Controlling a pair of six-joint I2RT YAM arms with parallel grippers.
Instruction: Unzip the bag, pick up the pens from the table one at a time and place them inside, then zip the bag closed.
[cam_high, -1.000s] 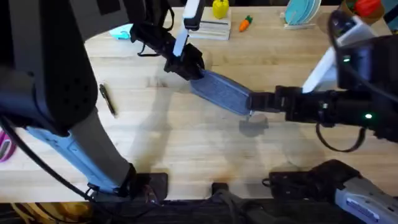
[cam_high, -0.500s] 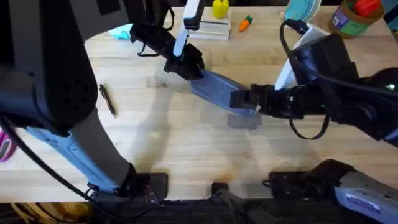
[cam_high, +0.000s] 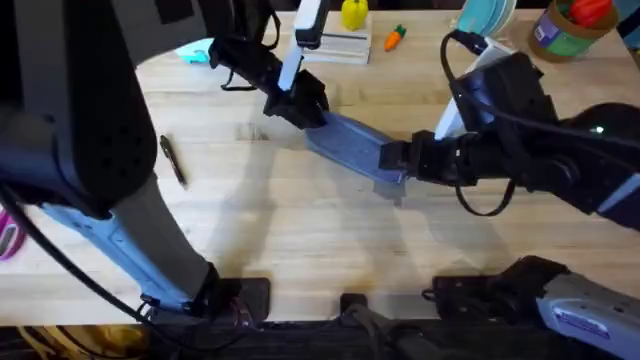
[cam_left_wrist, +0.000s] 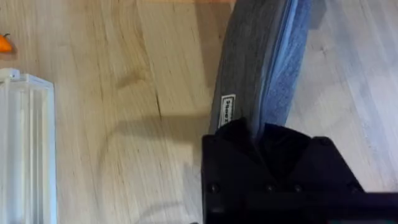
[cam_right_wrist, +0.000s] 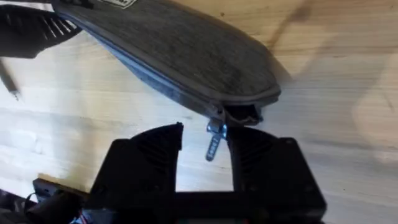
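The bag (cam_right_wrist: 186, 56) is matt, rough-woven cloth with a shiny metal pull (cam_right_wrist: 213, 140); the table (cam_high: 300, 230) is smooth grained wood.

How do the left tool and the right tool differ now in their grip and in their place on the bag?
The left tool is shut on the far end of the bag; the right tool is open at the near end. The left tool pinches fabric beside a small label; the right tool holds nothing, with the zipper pull hanging between its fingers. Both have black fingers and meet the bag at its ends.
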